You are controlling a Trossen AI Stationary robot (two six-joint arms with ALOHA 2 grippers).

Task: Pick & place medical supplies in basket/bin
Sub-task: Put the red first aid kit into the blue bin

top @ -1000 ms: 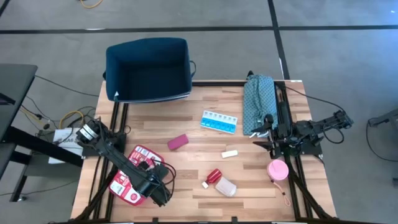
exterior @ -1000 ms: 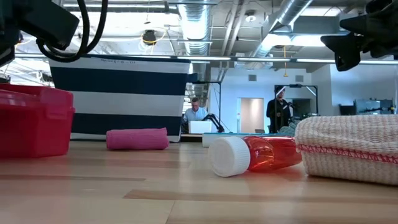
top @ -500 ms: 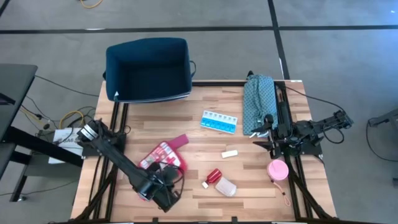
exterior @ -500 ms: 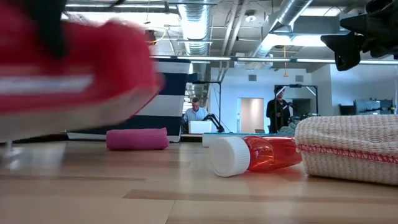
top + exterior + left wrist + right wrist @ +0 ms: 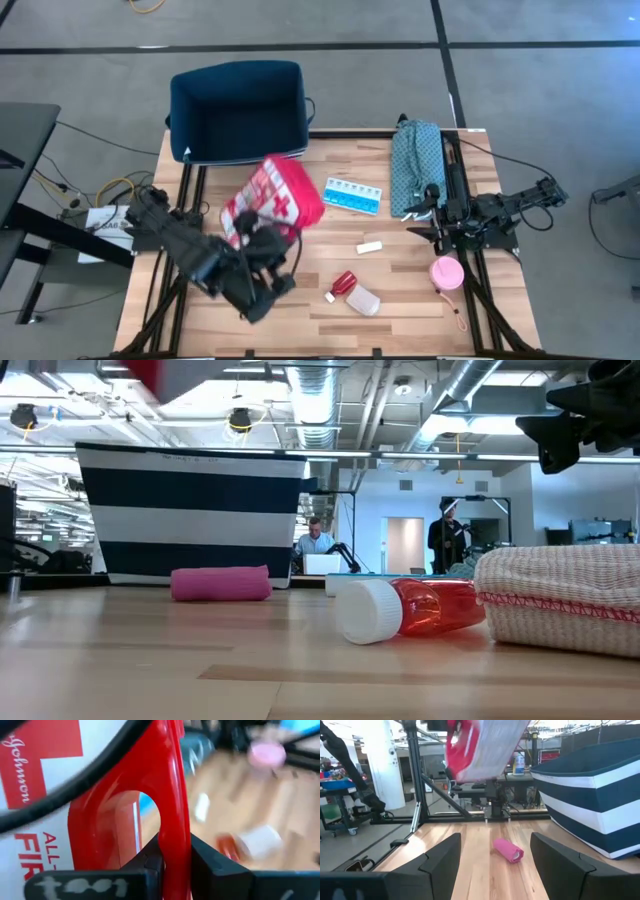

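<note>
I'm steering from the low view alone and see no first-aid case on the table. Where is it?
Observer: The first-aid case is in the air above the table, just short of the bin.
Operator: What holds it?
Observer: The left gripper is shut on its red handle.
Operator: And the right gripper?
Observer: The right gripper waits open at the table's right edge, beside the teal cloth bundle.
</note>
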